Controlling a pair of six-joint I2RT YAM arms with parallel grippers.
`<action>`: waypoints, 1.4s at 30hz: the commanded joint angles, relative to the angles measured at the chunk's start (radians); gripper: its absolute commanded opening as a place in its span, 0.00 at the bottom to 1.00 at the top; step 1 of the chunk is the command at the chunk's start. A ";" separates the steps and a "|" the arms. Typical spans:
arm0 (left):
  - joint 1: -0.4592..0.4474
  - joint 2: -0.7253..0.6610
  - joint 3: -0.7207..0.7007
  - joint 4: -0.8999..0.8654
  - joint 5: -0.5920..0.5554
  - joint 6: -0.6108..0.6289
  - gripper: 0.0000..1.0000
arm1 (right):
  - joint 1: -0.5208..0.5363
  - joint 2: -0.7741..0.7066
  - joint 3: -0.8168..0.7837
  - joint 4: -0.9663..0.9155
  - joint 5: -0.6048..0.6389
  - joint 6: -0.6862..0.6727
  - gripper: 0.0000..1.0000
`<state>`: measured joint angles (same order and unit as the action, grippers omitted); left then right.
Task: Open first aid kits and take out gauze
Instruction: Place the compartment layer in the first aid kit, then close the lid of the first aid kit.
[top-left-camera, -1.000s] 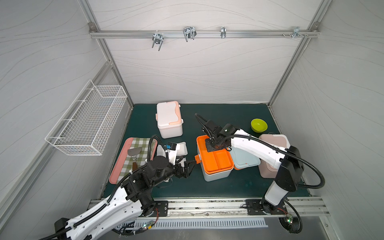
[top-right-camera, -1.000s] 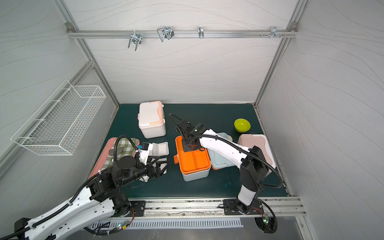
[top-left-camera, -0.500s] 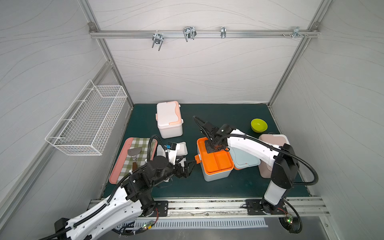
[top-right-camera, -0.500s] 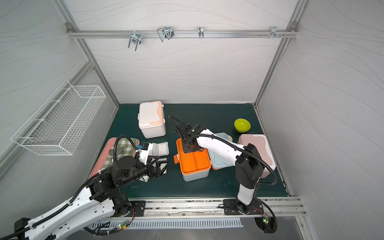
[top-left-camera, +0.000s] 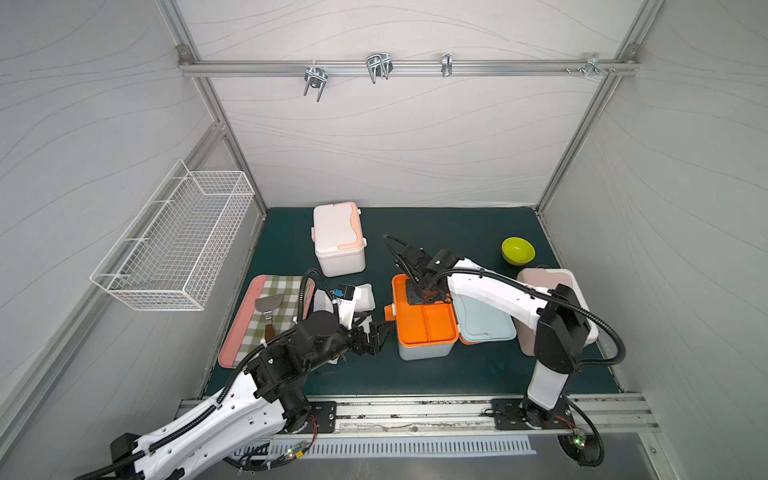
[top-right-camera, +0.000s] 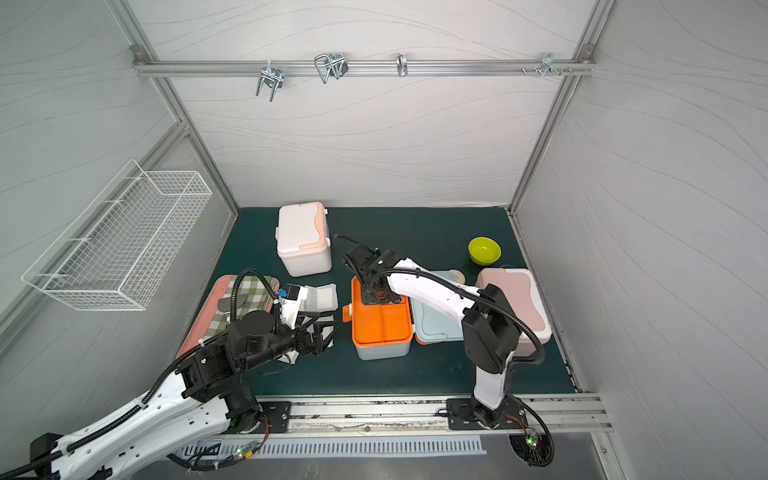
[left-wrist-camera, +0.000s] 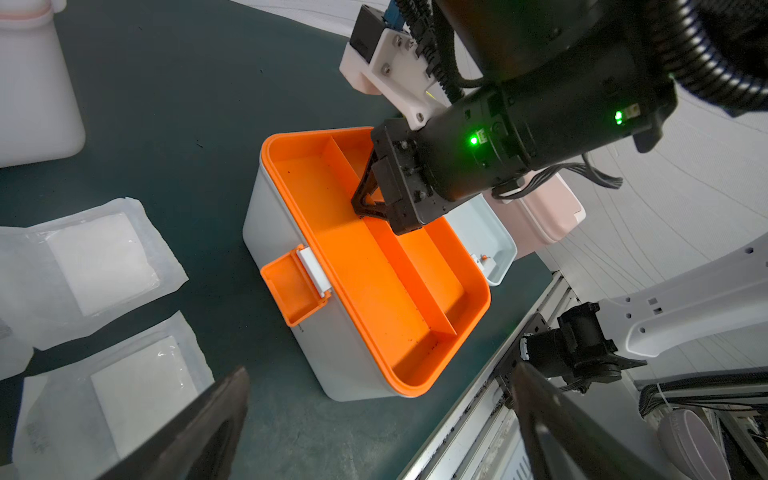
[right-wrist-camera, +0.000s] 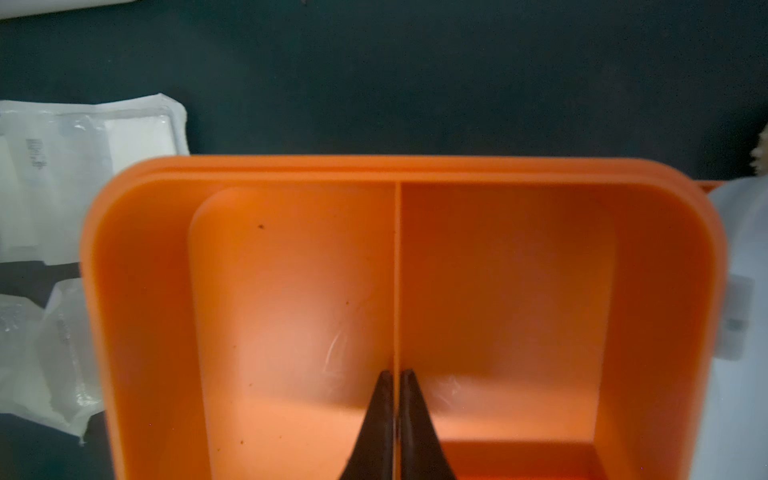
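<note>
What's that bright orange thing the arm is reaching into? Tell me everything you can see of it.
It is a shallow orange tray of smooth plastic with rounded corners, seated level in the top of the open pale blue box. Thin walls split it into compartments; those in view are empty. The right hand pinches one dividing wall.

White walls (top-left-camera: 374, 145) (wavy-grained), green mat (top-left-camera: 457, 232)
</note>
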<state>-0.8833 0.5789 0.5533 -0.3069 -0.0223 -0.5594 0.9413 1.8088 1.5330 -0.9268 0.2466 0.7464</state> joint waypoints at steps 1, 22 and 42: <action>0.003 -0.002 0.052 0.015 -0.008 -0.008 0.99 | 0.013 -0.005 0.013 -0.001 -0.044 0.010 0.22; -0.094 0.329 0.334 -0.069 0.070 -0.010 0.96 | -0.389 -0.672 -0.463 0.202 -0.298 -0.182 0.99; -0.088 0.887 0.643 -0.234 -0.007 -0.013 0.97 | -0.838 -0.712 -0.670 0.226 -0.432 -0.258 0.99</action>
<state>-0.9798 1.4475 1.1477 -0.5102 0.0151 -0.5785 0.1089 1.0859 0.8730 -0.7094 -0.2134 0.5034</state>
